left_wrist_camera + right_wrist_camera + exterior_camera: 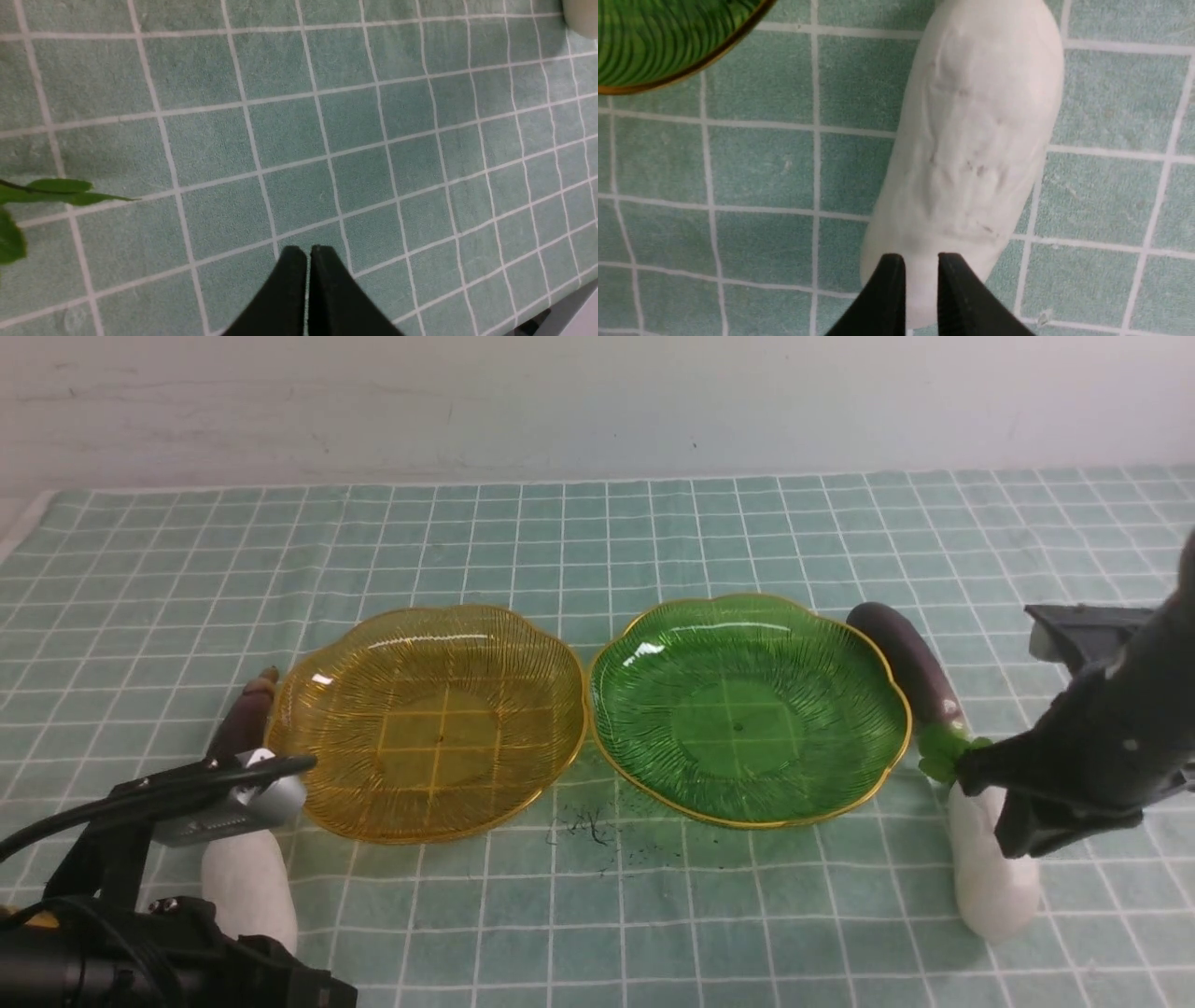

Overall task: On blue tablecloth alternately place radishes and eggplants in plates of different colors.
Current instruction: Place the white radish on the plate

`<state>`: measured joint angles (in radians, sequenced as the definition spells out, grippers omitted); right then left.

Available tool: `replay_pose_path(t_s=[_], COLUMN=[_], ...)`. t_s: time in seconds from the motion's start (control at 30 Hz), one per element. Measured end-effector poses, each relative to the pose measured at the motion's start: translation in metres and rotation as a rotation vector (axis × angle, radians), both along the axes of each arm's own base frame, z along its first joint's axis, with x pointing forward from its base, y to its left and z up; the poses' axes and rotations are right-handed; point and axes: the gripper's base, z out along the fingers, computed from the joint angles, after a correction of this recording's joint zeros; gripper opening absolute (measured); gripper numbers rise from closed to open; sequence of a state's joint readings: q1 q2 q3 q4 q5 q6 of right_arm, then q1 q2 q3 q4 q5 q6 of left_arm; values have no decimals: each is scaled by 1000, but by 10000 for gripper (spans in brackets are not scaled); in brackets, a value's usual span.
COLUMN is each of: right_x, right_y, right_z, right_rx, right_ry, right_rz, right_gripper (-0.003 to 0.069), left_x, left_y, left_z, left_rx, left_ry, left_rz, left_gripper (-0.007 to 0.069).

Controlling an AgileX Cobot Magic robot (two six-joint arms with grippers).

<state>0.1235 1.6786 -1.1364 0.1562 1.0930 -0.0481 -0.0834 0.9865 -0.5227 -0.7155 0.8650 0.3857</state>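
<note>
Hovering right end effector (921, 261) over radish (980, 130)

A: Setting?
B: Robot lab bench, tabletop rig. Blue tablecloth (597, 523) covers it; its far edge meets a bare, scuffed white wall (597, 401).
A: What shows it?
B: Black cabled left arm (103, 943) at the near left corner, right arm (1120, 709) at the right edge. Staged props: amber plate (429, 728) and green plate (747, 709), side by side mid-cloth.

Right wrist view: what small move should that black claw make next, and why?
Probably open the right gripper wider: its jaws stand barely apart, far narrower than the rough white radish beneath them, which lies beside the empty green ribbed plate.
</note>
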Motion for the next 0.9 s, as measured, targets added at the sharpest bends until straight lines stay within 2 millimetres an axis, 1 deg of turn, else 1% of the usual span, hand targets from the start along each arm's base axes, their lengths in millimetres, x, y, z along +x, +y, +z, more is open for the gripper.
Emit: replay_pose_path(t_s=[0.1, 0.2, 0.37, 0.4, 0.43, 0.5, 0.6, 0.67, 0.73, 0.9], right_x=[6, 8, 13, 16, 18, 20, 22, 23, 24, 28], right_y=[-2, -4, -4, -4, -4, -3, -3, -2, -1, 1], right_z=[8, 11, 8, 5, 4, 1, -6, -11, -16, -29], right_rx=[-31, -56, -51, -48, -46, -37, -34, -37, -41, -46], right_ry=[-5, -21, -55, -73, -74, -71, -47, -33, -18, -1], right_rz=[-6, -49, -73, -83, -92, -154, -201, -196, -189, -186], right_gripper=[104, 118, 199, 275, 301, 393, 484, 512, 526, 534], left_x=[0, 0, 0, 0, 0, 0, 0, 0, 0, 0], left_y=[0, 0, 0, 0, 0, 0, 0, 0, 0, 0], left_z=[0, 0, 0, 0, 0, 0, 0, 0, 0, 0], left_rx=[0, -3, -4, -4, -4, -4, -4, -4, -4, -4], left_ry=[0, 4, 6, 6, 6, 6, 6, 6, 6, 6], left_rz=[0, 3, 4, 4, 4, 4, 4, 4, 4, 4], left_gripper=[-7, -5, 17, 36, 40, 69, 107, 131, 152, 169])
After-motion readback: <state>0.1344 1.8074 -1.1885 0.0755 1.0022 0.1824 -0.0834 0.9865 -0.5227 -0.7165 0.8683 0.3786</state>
